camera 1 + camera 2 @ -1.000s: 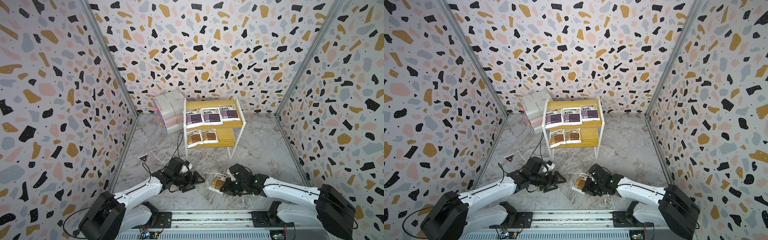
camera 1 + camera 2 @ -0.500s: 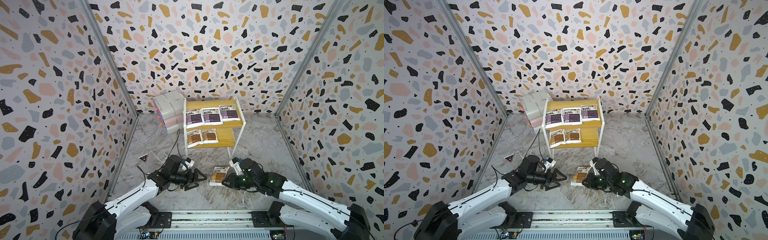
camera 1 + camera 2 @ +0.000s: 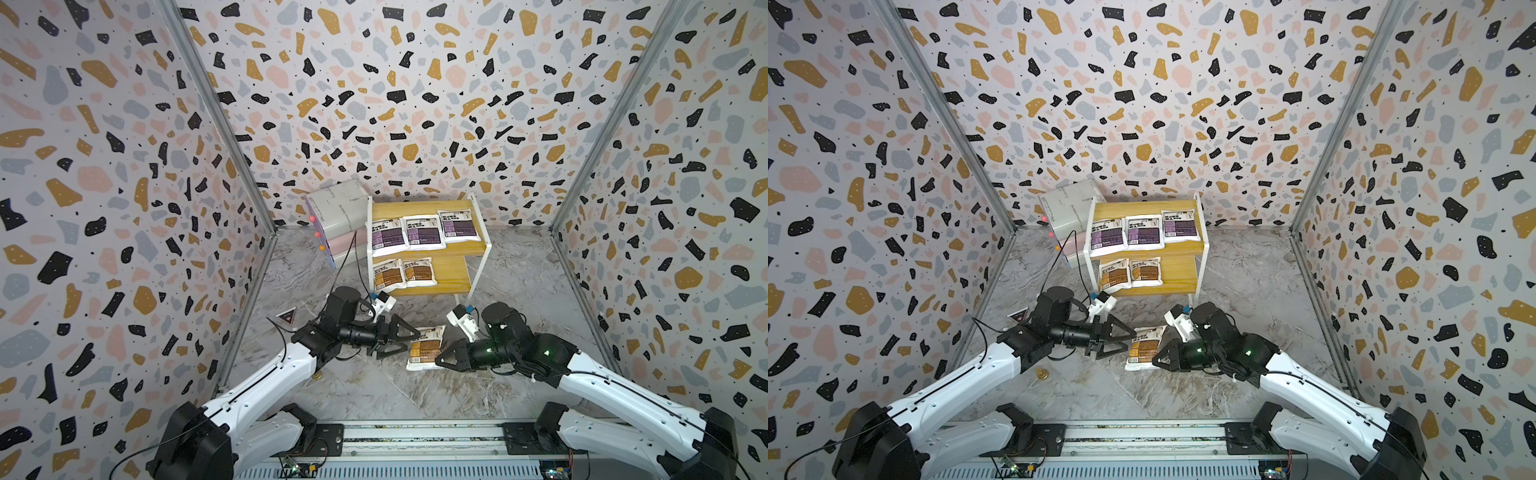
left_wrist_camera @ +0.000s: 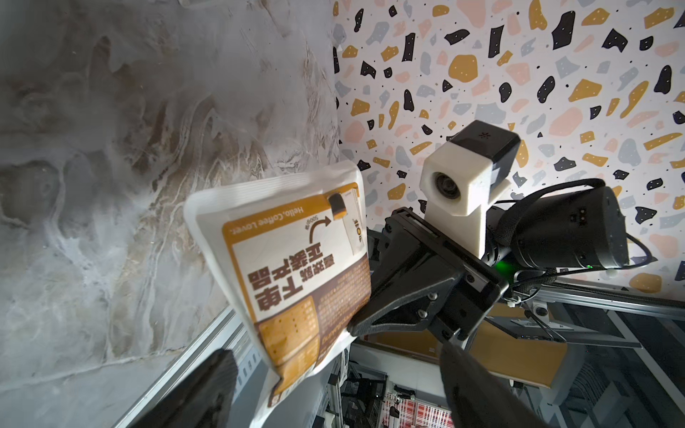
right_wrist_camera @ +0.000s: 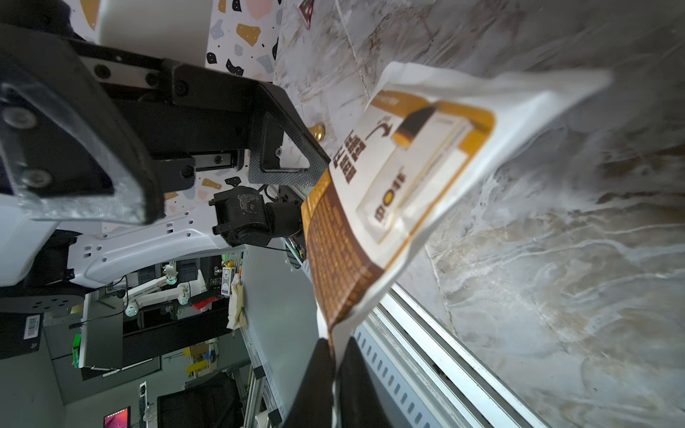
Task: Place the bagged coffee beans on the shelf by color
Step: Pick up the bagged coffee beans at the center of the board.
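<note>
Terrazzo-print walls (image 3: 374, 104) box in a grey marble-look floor (image 3: 519, 291).

The two-tier shelf (image 3: 415, 208) stands at the back centre, with stacked white and pink boxes (image 3: 336, 212) just beside it on its left. The upper board carries three purple pouches (image 3: 423, 232) side by side. The lower board holds two brown-orange pouches (image 3: 388, 274) toward its left end.

Both arms reach in from the near rail.

The third brown-orange pouch (image 3: 424, 347) hangs tilted, off the floor, between the two grippers and in front of the shelf. Its long axis runs roughly near-to-far, with the top seal toward the shelf.

The right gripper (image 3: 440, 360) is pressed together on the pouch's near right corner. The right wrist view shows the white edge pinched between the jaws (image 5: 335, 363).

The left gripper (image 3: 413, 340) is spread wide with the pouch's left edge between its jaws. Its fingertips are at that edge, and contact is unclear.

The shelf lies straight ahead of the held pouch, both arms about equally near it; the right one has the load. Open room is the bare right part of the lower board (image 3: 451, 270). The likely limits there are the white frame leg (image 3: 469, 286) at the right front and the neighbouring pouch on the left.

A small brass piece (image 3: 318, 376) lies on the floor by the left arm.
</note>
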### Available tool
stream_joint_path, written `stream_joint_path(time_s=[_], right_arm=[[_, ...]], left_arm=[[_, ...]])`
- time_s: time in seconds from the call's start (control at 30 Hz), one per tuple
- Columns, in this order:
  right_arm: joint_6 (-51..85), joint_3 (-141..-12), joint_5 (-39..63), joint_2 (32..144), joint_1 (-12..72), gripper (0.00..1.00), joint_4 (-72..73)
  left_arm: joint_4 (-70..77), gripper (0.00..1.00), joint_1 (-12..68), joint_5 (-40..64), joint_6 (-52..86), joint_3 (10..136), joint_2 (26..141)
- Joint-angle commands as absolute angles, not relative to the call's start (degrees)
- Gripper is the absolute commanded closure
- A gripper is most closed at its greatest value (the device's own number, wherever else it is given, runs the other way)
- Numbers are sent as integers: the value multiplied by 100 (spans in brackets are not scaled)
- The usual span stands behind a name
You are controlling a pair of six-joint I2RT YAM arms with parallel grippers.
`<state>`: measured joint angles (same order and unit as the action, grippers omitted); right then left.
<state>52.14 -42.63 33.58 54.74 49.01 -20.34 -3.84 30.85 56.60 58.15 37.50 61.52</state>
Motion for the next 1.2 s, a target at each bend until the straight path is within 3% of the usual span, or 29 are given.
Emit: stream_joint_path(time_s=[0.0,0.37,0.7,1.0,1.17], right_arm=[[5106,-4553,3646,5467,4887,90,-1754],[5233,-4557,3690,5271,4887,90,-1533],[5450,-4349,3969,5052,4904,90,-1107],[5425,-4319,3960,5054,4904,90,-1200],[5366,-4352,3907,5114,4902,87,-1326]], left_arm=[[-463,10,3074,5832,5619,3789,6059],[-521,11,3073,5758,5723,3771,5977],[692,18,3116,5670,6689,3636,6016],[1067,33,3140,5721,6934,3700,6183],[1056,46,3142,5739,6905,3723,6218]])
